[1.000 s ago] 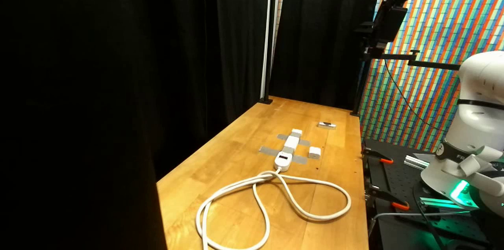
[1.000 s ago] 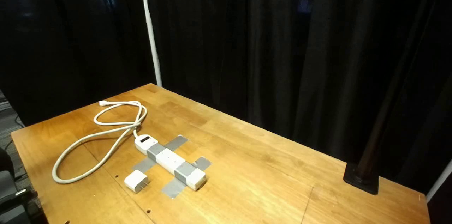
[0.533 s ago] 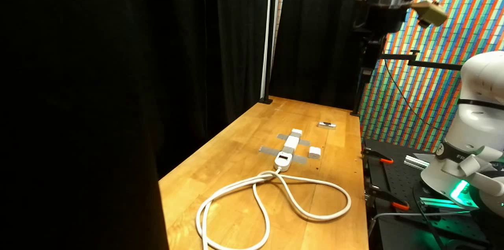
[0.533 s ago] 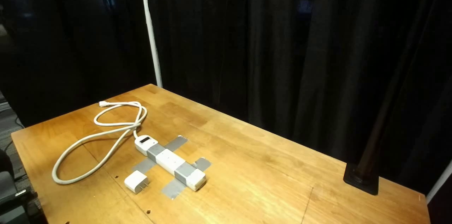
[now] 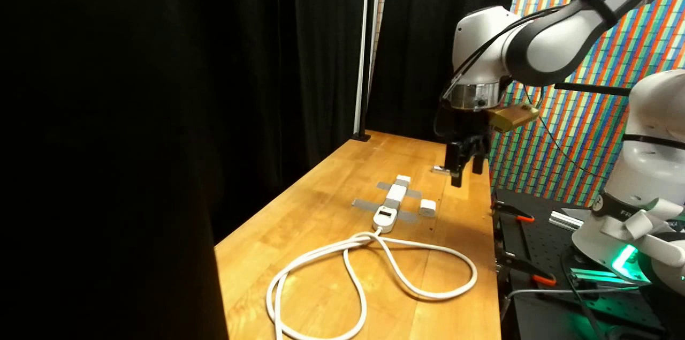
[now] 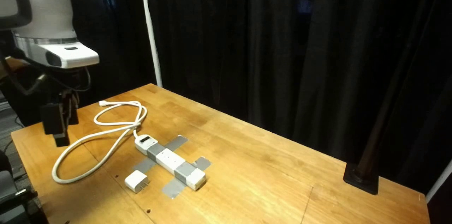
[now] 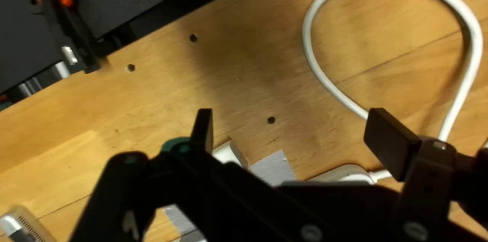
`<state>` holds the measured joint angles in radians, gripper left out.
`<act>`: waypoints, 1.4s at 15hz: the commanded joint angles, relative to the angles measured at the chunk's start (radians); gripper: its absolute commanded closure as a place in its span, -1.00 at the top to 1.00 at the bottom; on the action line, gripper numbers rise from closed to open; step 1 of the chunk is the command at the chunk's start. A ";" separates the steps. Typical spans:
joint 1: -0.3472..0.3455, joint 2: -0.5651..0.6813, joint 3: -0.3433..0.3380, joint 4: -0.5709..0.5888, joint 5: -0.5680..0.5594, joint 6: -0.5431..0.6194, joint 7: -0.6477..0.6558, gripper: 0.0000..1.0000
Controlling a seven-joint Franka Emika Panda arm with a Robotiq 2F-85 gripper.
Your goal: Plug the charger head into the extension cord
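gripper point(image 7: 291, 131) — jaws wide apart, above the table point(image 6: 265, 181) | in an exterior view, charger head point(image 6: 136, 181) — just beside the taped end of the extension cord point(image 6: 170, 160), near side, prongs rightward | cord's loops at left

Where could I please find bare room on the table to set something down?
In an exterior view, bare tabletop lies between the socket block and the black stand base; another patch lies between the grey tape and the dark curtain. It is crowded around the charger head and among the loops of the extension cord.
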<state>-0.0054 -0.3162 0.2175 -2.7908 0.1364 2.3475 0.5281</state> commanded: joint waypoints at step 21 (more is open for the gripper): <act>0.427 0.696 -0.408 0.056 0.516 0.908 0.030 1.00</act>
<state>0.3231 0.3601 -0.0899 -2.7523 0.6448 3.2300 0.5372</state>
